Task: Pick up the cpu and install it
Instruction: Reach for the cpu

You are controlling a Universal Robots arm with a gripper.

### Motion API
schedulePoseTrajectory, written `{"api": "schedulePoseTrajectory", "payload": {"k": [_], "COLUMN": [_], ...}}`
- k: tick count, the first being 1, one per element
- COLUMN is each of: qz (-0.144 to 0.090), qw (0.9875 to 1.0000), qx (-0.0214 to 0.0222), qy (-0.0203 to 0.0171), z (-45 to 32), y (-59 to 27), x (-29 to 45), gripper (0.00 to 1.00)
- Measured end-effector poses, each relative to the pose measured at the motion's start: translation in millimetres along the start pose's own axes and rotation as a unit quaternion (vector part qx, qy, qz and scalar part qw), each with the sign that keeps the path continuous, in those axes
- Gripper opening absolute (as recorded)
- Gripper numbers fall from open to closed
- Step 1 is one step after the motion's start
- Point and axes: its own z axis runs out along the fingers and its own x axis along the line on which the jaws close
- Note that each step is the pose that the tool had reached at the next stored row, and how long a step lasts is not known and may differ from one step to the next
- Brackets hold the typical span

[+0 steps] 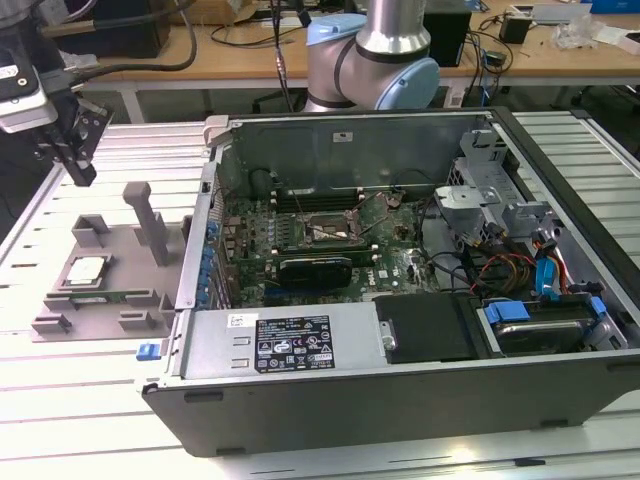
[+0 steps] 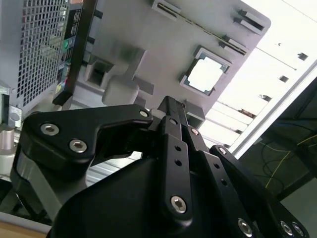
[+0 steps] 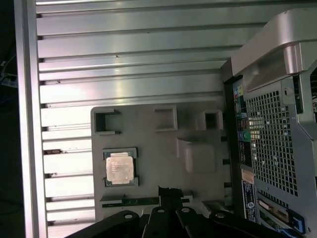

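Fingers (image 2: pixel 171 119) pressed together, empty, hover above the cpu (image 2: pixel 205 74), well apart from it.

This looks like a robotics lab or an electronics workshop. A grey and blue robot arm (image 1: pixel 385 45) stands at the back of a table (image 1: pixel 560 140) built from ribbed aluminium slats. On the table lies a desktop computer case (image 1: pixel 400 400) with its side panel off, so the circuit board (image 1: pixel 330 235), a drive (image 1: pixel 540 335) and bundled wires (image 1: pixel 500 270) are all exposed. Just beside the case sits a grey plastic holder (image 1: pixel 135 255) with a bare cpu (image 1: pixel 86 270) resting in one of its pockets. Behind it all runs a long wooden workbench (image 1: pixel 560 62) cluttered with black boxes (image 1: pixel 447 30) and loose cables (image 1: pixel 150 65).
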Motion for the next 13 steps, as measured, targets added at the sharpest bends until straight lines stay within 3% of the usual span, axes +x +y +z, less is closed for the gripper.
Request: {"api": "schedulePoseTrajectory", "payload": {"k": [13], "qz": [0.000], "qw": [1.0000], "qx": [0.0000], "qy": [0.0000], "z": [25.4], "y": [-1.5], "x": [24.0], "gripper": [0.11]}}
